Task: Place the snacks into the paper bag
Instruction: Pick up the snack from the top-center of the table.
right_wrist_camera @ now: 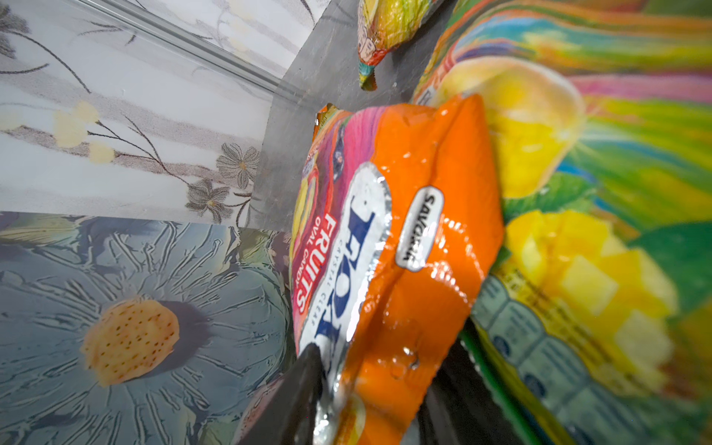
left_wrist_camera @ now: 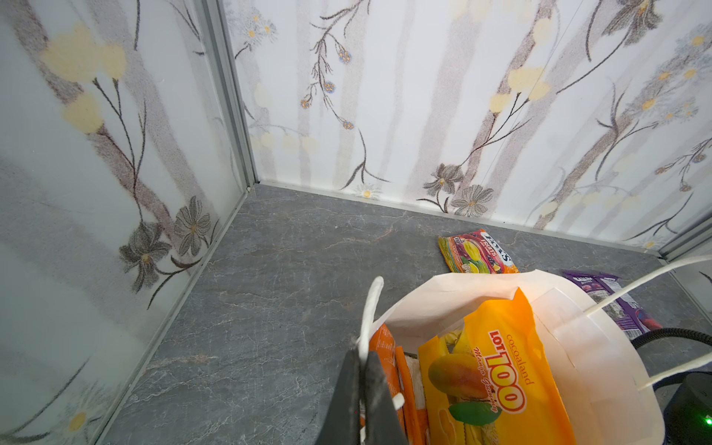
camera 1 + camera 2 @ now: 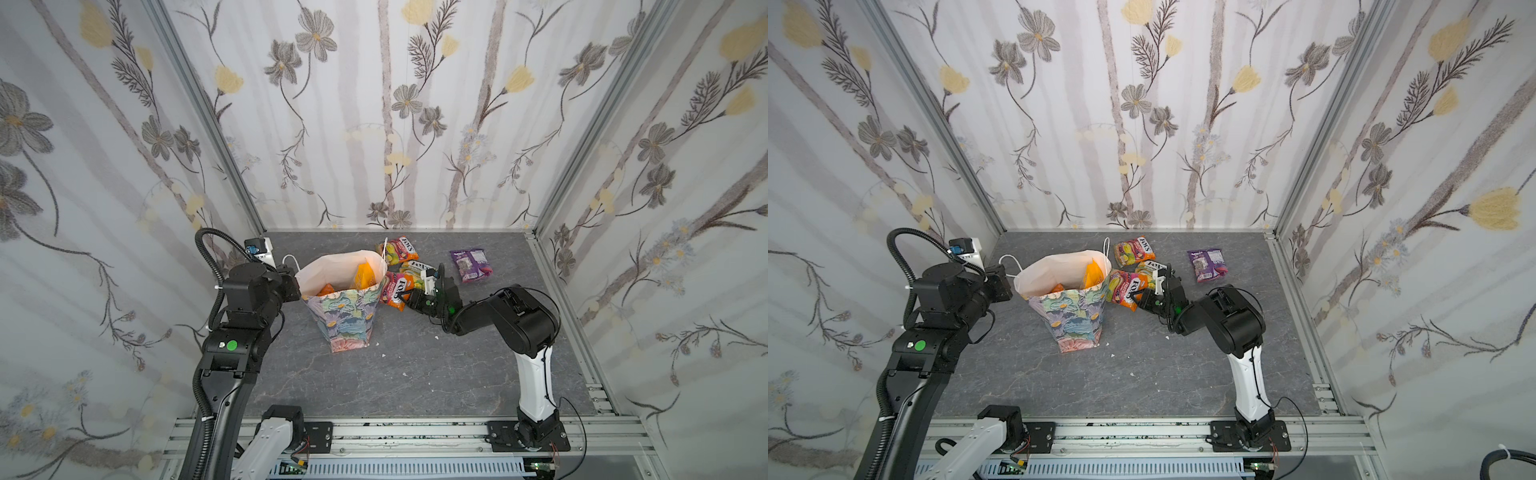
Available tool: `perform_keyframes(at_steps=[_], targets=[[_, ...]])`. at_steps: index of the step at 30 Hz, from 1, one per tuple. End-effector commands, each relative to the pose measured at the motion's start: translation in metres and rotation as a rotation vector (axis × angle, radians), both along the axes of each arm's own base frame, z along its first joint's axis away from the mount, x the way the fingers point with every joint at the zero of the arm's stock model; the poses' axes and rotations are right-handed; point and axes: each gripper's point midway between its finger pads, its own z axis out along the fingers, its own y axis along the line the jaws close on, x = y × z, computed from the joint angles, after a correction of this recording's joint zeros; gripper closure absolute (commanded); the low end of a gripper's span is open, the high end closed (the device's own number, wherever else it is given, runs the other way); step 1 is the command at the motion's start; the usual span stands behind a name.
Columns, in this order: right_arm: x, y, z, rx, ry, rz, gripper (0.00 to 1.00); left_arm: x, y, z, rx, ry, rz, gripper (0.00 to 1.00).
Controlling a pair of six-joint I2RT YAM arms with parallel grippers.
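On the table (image 3: 415, 374) the paper bag (image 3: 345, 320) stands upright, mouth open, yellow mango packet (image 2: 501, 366) inside (orange ones too). Left claw (image 2: 360, 358) pressed together on bag's rim by a cord handle (image 2: 371, 308). Right claw (image 3: 409, 296) pinching orange-pink FOX'S packet (image 1: 416, 231) just beside bag. Green FOX'S packet (image 3: 415, 270) touches it; purple packet (image 3: 471, 264) lies well apart.
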Motion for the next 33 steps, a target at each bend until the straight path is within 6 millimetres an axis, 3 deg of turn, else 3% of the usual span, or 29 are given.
perform_keyframes(at_steps=[1,8,22,33], targets=[[0.002,0.004,0.012,0.039,-0.032,0.004,0.69,0.000,0.002,0.004,0.012,-0.017,0.004,0.98],[0.002,0.003,0.020,0.050,-0.043,0.001,0.96,0.000,0.002,0.004,0.012,-0.017,0.005,0.98],[-0.001,0.002,0.058,0.042,-0.096,0.013,1.00,0.000,0.003,0.004,0.015,-0.017,0.014,0.98],[-0.002,0.002,0.108,-0.021,-0.176,0.039,1.00,-0.001,0.004,0.007,0.014,-0.024,0.016,0.98]])
